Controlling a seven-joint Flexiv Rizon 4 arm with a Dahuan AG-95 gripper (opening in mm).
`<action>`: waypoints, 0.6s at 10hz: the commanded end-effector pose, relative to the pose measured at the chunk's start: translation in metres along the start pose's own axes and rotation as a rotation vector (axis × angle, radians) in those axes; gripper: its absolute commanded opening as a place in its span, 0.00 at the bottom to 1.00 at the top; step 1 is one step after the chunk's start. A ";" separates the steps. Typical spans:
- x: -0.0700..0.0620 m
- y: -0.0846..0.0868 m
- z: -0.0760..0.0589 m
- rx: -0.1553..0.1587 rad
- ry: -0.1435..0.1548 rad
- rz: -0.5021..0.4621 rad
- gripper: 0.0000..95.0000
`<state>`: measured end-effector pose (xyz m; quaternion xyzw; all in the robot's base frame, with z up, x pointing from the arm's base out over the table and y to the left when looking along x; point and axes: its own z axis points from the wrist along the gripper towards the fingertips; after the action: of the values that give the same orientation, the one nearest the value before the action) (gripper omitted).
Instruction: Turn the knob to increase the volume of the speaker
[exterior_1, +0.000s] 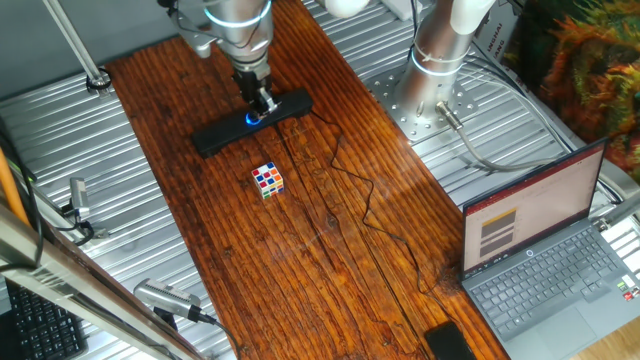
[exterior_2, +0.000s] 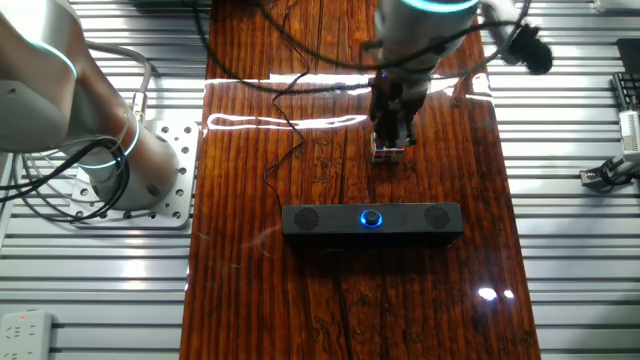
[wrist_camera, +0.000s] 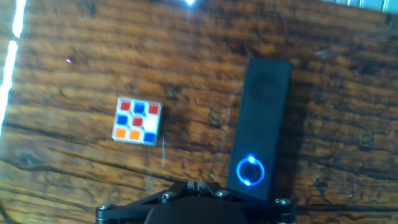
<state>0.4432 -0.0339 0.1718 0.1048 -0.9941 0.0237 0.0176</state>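
Over on the left of the hand view sits the puzzle cube (wrist_camera: 137, 121), resting alone on the wooden tabletop (wrist_camera: 74, 56) and well apart from the action. Moving right, there's the speaker (wrist_camera: 261, 124), a slim black bar running away from the camera, with the knob (wrist_camera: 250, 171) glowing blue at its near end in this view, just ahead of the hand housing. In the one fixed view the claw (exterior_1: 262, 104) seems to hang above the speaker (exterior_1: 252, 122), but it is off to the side, between the speaker and the cube; it isn't over the knob or touching it yet. The fingers aren't visible in the hand view, but in the other fixed view they look close together, nearly closed. From the other fixed view, the knob (exterior_2: 371, 217) sits at the middle of the speaker (exterior_2: 371, 221), with the thin cable (exterior_2: 285, 150) trailing off to the left. To do this well, I'd say: centre the fingers on either side of the dial, descend straight, grip lightly, then twist about the vertical axis without dragging the light speaker sideways.
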 end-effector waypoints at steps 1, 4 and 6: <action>0.018 -0.016 0.014 0.001 -0.011 -0.032 0.00; 0.022 -0.031 0.025 -0.001 -0.022 -0.053 0.00; 0.020 -0.036 0.032 0.008 -0.028 -0.050 0.00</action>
<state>0.4317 -0.0758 0.1390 0.1302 -0.9911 0.0264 0.0031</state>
